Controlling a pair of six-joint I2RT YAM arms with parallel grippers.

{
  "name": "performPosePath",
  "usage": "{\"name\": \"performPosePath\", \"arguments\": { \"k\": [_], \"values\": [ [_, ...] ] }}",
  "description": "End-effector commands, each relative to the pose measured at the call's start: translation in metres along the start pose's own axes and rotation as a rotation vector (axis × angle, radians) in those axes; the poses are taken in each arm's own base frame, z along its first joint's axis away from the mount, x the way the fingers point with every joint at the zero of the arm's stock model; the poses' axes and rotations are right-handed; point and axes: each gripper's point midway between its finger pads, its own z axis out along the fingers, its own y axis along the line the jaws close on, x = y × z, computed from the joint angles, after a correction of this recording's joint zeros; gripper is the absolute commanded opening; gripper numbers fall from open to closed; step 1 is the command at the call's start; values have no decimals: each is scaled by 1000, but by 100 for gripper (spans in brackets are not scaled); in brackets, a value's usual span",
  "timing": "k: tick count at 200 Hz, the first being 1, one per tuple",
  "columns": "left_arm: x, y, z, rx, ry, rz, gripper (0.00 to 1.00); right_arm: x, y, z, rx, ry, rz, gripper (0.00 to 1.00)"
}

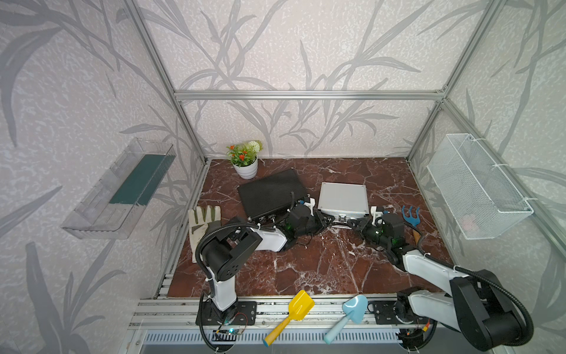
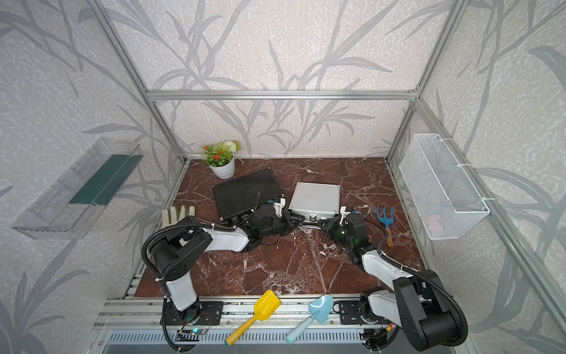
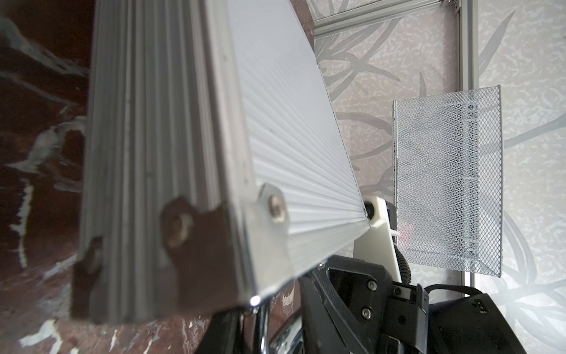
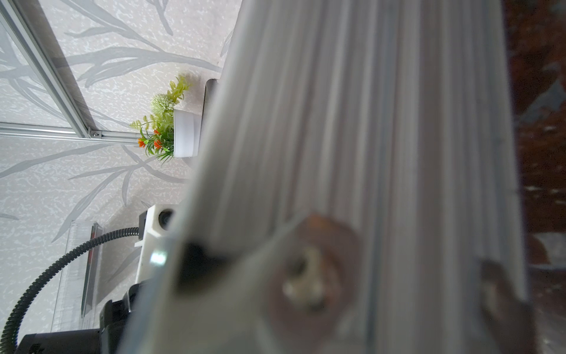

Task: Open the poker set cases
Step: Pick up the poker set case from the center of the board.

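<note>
Silver case (image 1: 343, 198): lid down.
Right jaws: together, at its 5 o'clock edge.
Left jaws: state unclear.
Next: I'd flip latches (image 1: 341, 218) first.

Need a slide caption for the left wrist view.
Ribbed corner of the closed silver poker case, close up, on the marble table; white mesh basket on the wall beyond.

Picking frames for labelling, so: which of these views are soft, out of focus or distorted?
Left wrist: the near corner of the silver case is blurred, the mesh basket behind sharp. Right wrist: the case looms out of focus; the potted plant behind is crisp. Both top views: sharp, evenly lit, with wide-angle spread toward the edges.
</note>
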Motion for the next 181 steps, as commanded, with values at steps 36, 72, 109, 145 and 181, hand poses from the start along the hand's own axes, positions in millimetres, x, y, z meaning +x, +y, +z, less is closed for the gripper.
{"name": "performPosePath", "arguments": {
  "k": [36,72,109,145,181],
  "values": [
    [5,-26,7,161,28,-69,17,-21,33,0,-99,-82,-82,4],
    [4,-30,7,179,21,-74,10,-21,29,-1,-90,-92,-82,6],
    [5,-29,7,181,22,-94,2,-19,21,0,-68,-89,-85,9],
    [4,-25,9,179,24,-141,0,-17,16,-2,-56,-93,-92,38],
    [3,-27,16,206,37,-223,0,-10,10,-7,-69,-86,-79,69]
  ]
}}
